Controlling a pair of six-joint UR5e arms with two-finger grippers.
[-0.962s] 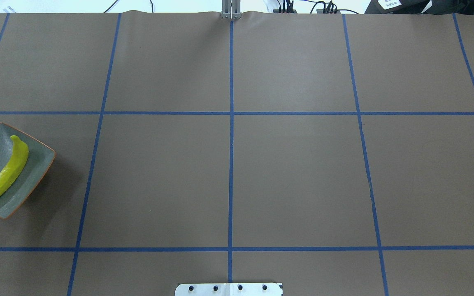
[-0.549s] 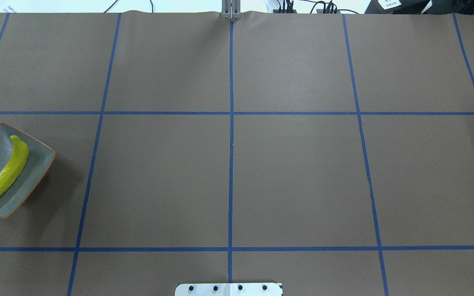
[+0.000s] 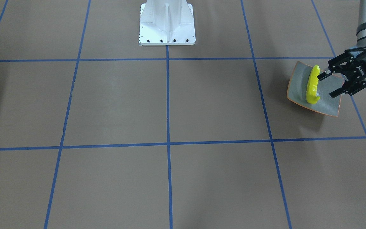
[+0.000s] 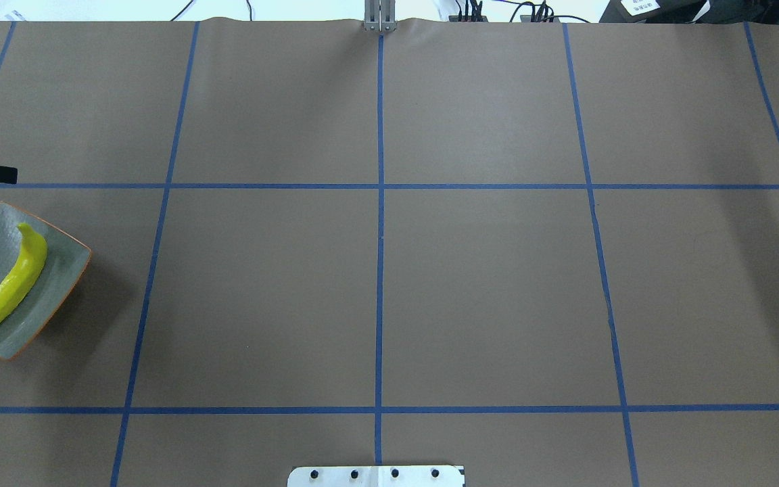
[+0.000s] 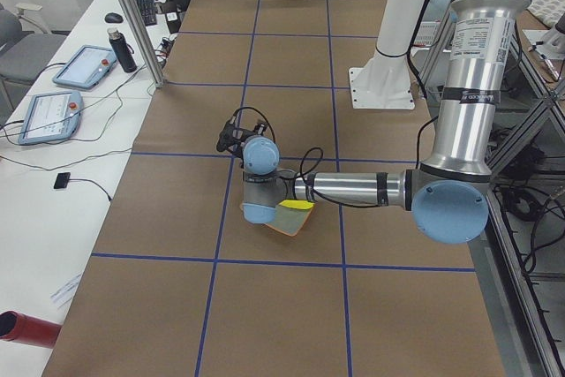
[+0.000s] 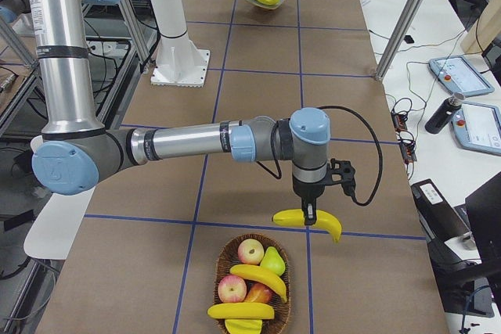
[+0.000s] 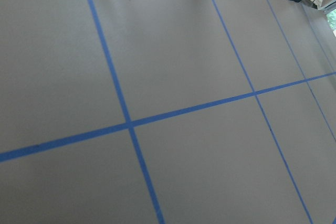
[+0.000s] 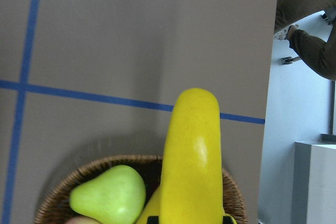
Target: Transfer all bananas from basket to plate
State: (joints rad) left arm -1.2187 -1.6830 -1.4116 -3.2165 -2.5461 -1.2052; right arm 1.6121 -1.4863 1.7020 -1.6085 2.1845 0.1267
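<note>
One yellow banana (image 4: 5, 286) lies along the grey, orange-rimmed plate (image 4: 58, 287) at the table's left end, also seen as banana (image 3: 312, 86) on plate (image 3: 329, 103). My left gripper (image 3: 328, 85) hovers open and empty over the plate's outer side. At the other end, my right gripper (image 6: 311, 220) is shut on a banana (image 6: 333, 224), held level high above the table, clear of the wicker basket (image 6: 219, 260). That banana (image 8: 191, 150) shows in the right wrist view. Three more bananas (image 6: 258, 279) lie in the basket.
The basket also holds apples (image 6: 250, 251) and a green pear (image 8: 107, 198). The white robot base (image 3: 167, 24) stands at the table's middle edge. Part of a person (image 8: 310, 3) shows beyond the table edge. Tablets (image 6: 455, 76) and a bottle lie on the side desk.
In the overhead view the left gripper's finger has left the plate's corner and moved up the view. Plate and banana have not moved.
</note>
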